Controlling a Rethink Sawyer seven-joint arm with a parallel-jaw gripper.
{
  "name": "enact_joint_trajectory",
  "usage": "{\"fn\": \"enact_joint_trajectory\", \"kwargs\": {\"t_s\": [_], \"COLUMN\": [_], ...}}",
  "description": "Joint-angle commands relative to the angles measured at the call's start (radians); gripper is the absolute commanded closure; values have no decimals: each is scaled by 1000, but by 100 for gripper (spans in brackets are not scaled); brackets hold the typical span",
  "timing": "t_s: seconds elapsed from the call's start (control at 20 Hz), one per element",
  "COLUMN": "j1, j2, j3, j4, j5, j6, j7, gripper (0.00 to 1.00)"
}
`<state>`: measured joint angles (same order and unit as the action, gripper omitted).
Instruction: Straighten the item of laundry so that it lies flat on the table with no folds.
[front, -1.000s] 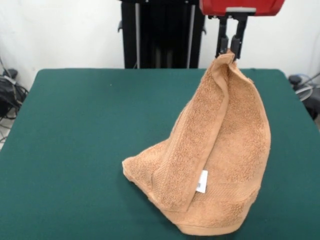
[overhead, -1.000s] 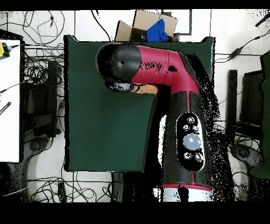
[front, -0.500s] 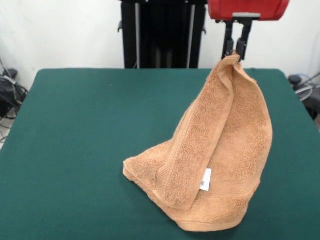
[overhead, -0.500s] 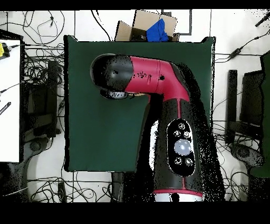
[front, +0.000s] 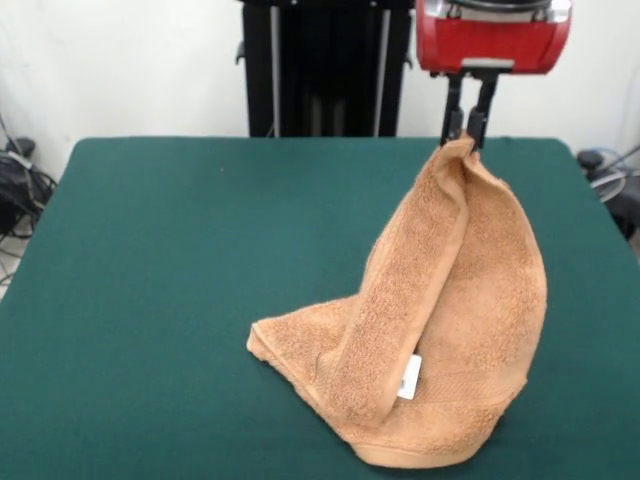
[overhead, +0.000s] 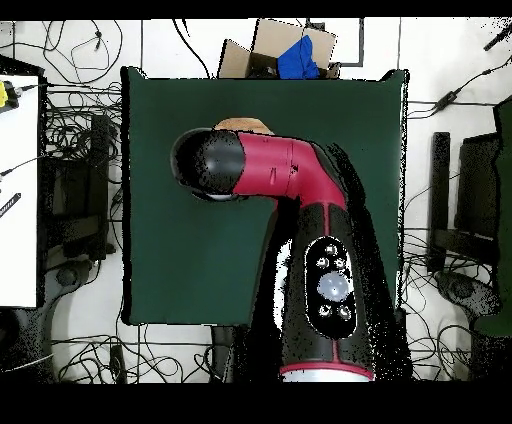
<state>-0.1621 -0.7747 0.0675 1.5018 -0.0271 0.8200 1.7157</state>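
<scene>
Tabletop (front: 150, 260) mostly bare. Towel (front: 440, 330) hangs tent-like at its right side, lower edge bunched on felt, white tag (front: 408, 377) showing. Claw (front: 466, 128) pinched shut on top corner. Risk: thin corner grip slips, towel collapses crumpled.

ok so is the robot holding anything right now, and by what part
Yes. The hand is shut on the towel, pinching one corner at its top, so the towel hangs tent-like with its lower end resting on the table.
</scene>
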Motion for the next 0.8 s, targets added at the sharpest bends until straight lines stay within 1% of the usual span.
{"fn": "enact_joint_trajectory", "kwargs": {"t_s": [0.05, 0.45, 0.8], "j1": [30, 57, 69], "j2": [41, 30, -3], "j3": [-58, -97, -101], "j4": [201, 234, 290], "j5": [40, 47, 87], "j6": [-108, -108, -117], "j7": [310, 298, 288], "gripper": [100, 100, 100]}}
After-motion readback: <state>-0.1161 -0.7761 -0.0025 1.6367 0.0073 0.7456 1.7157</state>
